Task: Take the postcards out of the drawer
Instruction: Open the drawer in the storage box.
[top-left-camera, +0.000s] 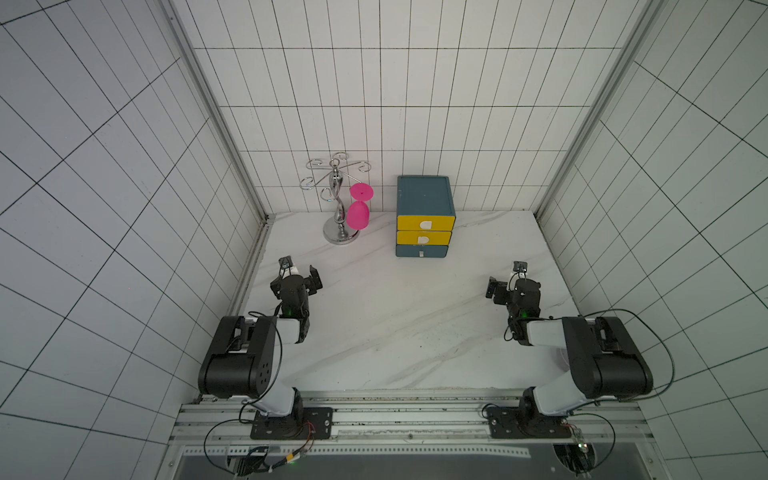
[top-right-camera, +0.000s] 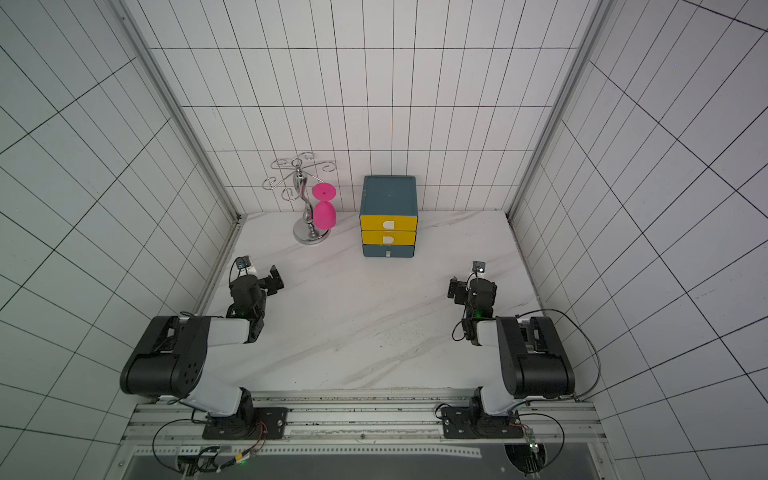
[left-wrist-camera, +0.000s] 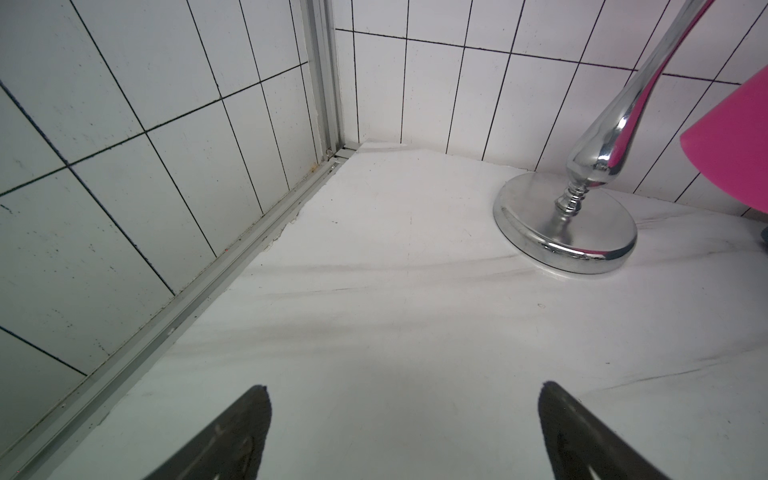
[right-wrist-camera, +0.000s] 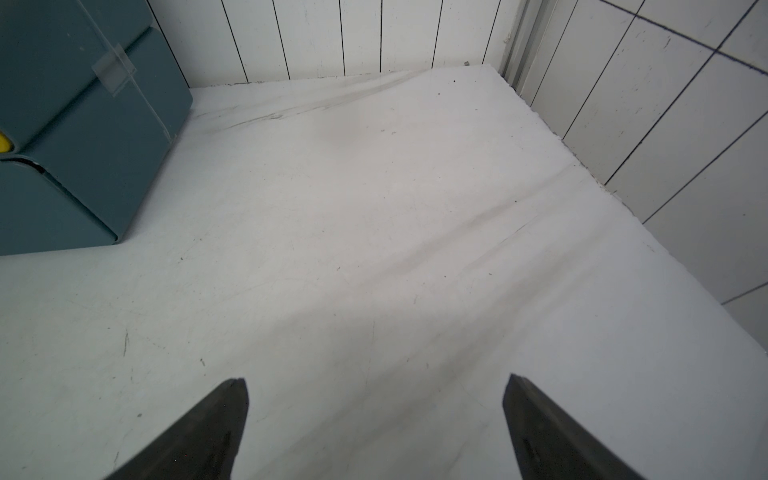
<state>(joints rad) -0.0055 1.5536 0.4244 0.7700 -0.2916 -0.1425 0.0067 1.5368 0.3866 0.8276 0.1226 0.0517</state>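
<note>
The drawer unit (top-left-camera: 423, 198) (top-right-camera: 389, 195) is a teal cabinet at the back of the white table, with two yellow drawers (top-left-camera: 425, 223) above a teal drawer (top-left-camera: 421, 251). All three fronts are shut. The postcards are hidden. My left gripper (top-left-camera: 300, 274) (top-right-camera: 259, 276) hovers at the table's left side, well in front of and left of the cabinet. It is open and empty in the left wrist view (left-wrist-camera: 404, 386). My right gripper (top-left-camera: 509, 282) (top-right-camera: 469, 282) hovers at the right, also open and empty (right-wrist-camera: 376, 378). The cabinet's side (right-wrist-camera: 83, 124) shows in the right wrist view.
A chrome glass rack (top-left-camera: 340, 208) (left-wrist-camera: 565, 232) stands left of the cabinet with a pink goblet (top-left-camera: 358, 215) (left-wrist-camera: 739, 145) hanging upside down from it. Tiled walls enclose the table on three sides. A metal rail (top-left-camera: 407, 419) carrying both arm bases runs along the front edge.
</note>
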